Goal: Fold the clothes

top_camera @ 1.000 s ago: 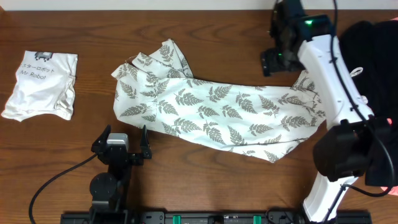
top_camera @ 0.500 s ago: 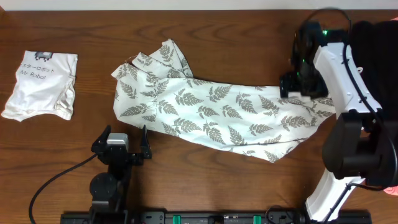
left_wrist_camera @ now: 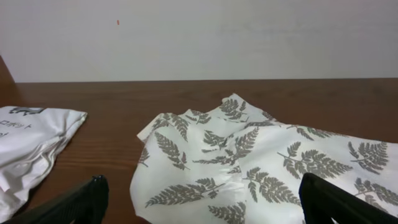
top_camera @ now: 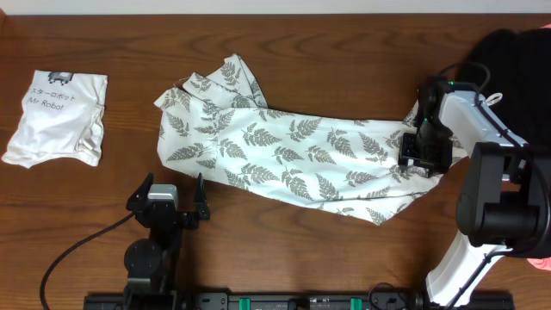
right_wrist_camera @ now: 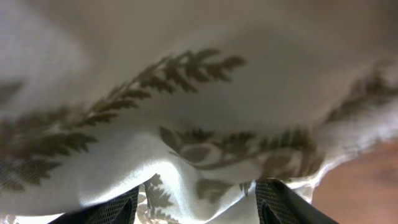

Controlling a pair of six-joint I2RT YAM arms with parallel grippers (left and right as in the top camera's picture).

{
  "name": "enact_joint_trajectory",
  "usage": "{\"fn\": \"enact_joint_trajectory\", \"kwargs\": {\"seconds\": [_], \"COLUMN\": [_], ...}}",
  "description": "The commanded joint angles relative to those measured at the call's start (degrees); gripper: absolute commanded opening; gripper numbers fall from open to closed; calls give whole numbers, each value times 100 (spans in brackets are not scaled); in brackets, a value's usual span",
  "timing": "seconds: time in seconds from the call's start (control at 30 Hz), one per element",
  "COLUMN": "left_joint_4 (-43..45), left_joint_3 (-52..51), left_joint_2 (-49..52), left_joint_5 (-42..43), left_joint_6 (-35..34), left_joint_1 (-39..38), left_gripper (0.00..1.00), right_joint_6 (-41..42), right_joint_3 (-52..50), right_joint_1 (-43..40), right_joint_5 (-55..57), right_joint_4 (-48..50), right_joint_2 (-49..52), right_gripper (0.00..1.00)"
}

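Observation:
The clothes (top_camera: 293, 155), a long white garment printed with grey fern leaves, lie crumpled across the middle of the wooden table. My right gripper (top_camera: 424, 153) is down on their right end. In the right wrist view a fold of the clothes (right_wrist_camera: 186, 93) fills the frame and bulges between my right gripper's (right_wrist_camera: 196, 208) two fingers, which stand apart on either side of it. My left gripper (top_camera: 168, 202) rests open near the front edge, just short of the garment's left end. The left wrist view has the clothes (left_wrist_camera: 261, 162) ahead of the wide-open left gripper (left_wrist_camera: 202, 205).
A plain white shirt (top_camera: 56, 116) printed "Mr Robot" lies at the far left, also visible as the white shirt (left_wrist_camera: 31, 143). A black garment (top_camera: 516, 60) is heaped at the right edge. A cable trails from the left arm's wrist.
The right arm has swung from the far edge down onto the garment's right end. Its jaws have narrowed around a fold of cloth. The left arm has not moved.

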Motion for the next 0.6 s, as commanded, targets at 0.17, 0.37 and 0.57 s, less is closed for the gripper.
{"fn": "enact_joint_trajectory", "kwargs": {"seconds": [0.17, 0.37, 0.57], "left_joint_4": [-214, -214, -214], "left_joint_3": [-101, -101, -101], "left_joint_2": [-35, -35, -35], "left_joint_5": [-175, -175, -175], "left_joint_6": [37, 37, 37], "left_joint_1": [-28, -28, -28], "left_gripper": [98, 98, 98], "right_joint_6": [-81, -81, -225], "right_joint_3": [-234, -306, -396], "right_joint_1": [20, 114, 251], "right_joint_5": [-249, -247, -227], "right_joint_4": [1340, 2446, 3685], "right_joint_2": [20, 20, 68], "right_gripper": [52, 52, 52]}}
